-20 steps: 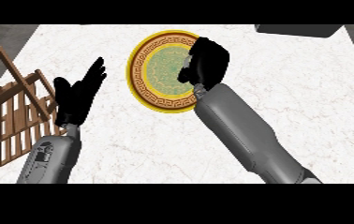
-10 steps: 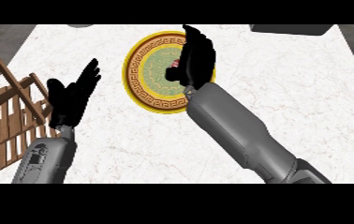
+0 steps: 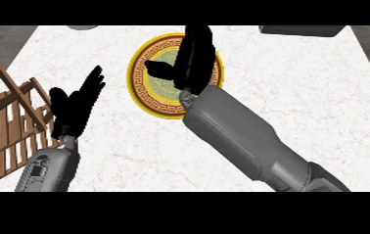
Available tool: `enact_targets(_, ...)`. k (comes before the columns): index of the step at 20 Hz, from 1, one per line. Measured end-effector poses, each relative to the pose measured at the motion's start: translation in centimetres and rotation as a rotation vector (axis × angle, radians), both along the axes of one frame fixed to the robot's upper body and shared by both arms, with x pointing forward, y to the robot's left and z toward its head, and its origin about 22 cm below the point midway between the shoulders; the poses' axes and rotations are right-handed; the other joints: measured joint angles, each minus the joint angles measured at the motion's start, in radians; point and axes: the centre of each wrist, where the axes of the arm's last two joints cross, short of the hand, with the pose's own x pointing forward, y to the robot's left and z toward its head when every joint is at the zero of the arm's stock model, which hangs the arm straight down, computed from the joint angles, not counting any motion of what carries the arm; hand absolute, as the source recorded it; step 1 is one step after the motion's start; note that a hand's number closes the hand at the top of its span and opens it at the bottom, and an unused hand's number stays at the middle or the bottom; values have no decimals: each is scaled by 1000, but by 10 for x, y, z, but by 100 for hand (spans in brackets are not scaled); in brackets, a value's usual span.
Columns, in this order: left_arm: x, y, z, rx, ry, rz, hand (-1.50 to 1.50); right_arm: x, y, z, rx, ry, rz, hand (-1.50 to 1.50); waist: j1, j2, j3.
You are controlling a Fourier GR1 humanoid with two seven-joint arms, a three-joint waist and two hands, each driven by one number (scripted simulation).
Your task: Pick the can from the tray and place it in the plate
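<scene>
Head view: the right hand (image 3: 189, 61) hovers over the plate (image 3: 147, 97), fingers straight, thumb spread. The can is not visible, presumably under the palm. Placement appears finished; next move: withdraw. The left hand (image 3: 74, 105) rests open beside the tray (image 3: 18, 125).

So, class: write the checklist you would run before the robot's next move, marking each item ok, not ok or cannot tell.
1. Right hand over the round yellow-rimmed patterned plate: ok.
2. Right hand's fingers straight, open: ok.
3. Can visible on the plate: cannot tell, the hand covers the middle.
4. Left hand open, resting clear of the plate: ok.
5. Brown wooden slatted tray at the left edge, apart from the plate: ok.
</scene>
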Motion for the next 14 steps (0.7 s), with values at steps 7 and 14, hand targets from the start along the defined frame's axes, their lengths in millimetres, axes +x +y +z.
enact_targets(7,-2,8,2,2,-1,20,0,-16,2,-4,211,35,77,-150,-23,-1,0)
enact_targets(14,-7,12,-1,1,5,52,0,-30,-3,-27,258,5,118,-150,-52,-6,0)
